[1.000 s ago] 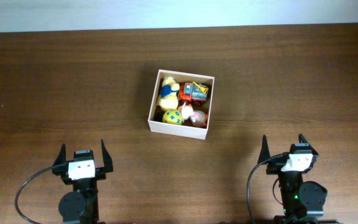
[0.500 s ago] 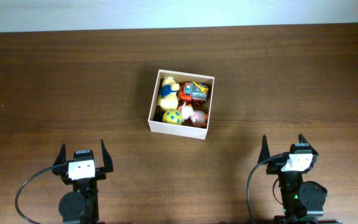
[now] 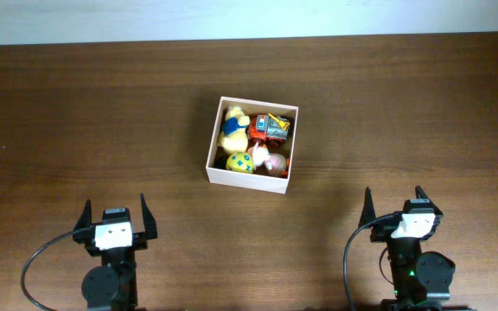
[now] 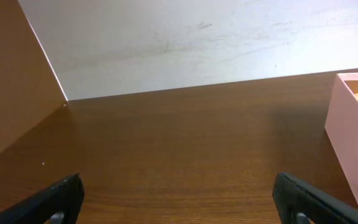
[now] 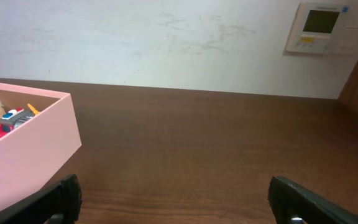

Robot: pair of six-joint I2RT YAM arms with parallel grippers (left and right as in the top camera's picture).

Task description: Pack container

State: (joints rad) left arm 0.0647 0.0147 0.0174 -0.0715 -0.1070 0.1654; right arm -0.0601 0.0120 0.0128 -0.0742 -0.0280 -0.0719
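Observation:
The container (image 3: 217, 175) is a square pale pink box in the middle of the brown table. Inside it lie a yellow plush toy (image 3: 233, 126), an orange toy vehicle (image 3: 271, 128), a spotted yellow ball (image 3: 239, 161) and a pink toy (image 3: 274, 162). My left gripper (image 3: 115, 211) stands open near the front edge, left of and well short of the box. My right gripper (image 3: 393, 201) stands open at the front right, equally clear of it. Nothing sits between either pair of fingers. The left wrist view catches the container's wall (image 4: 353, 140) at the right edge; the right wrist view shows the container (image 5: 23, 155) at the left.
A white wall (image 3: 232, 17) runs behind the table's far edge. A wall-mounted control panel (image 5: 321, 27) shows in the right wrist view. A brown side panel (image 4: 11, 93) rises at the left of the table.

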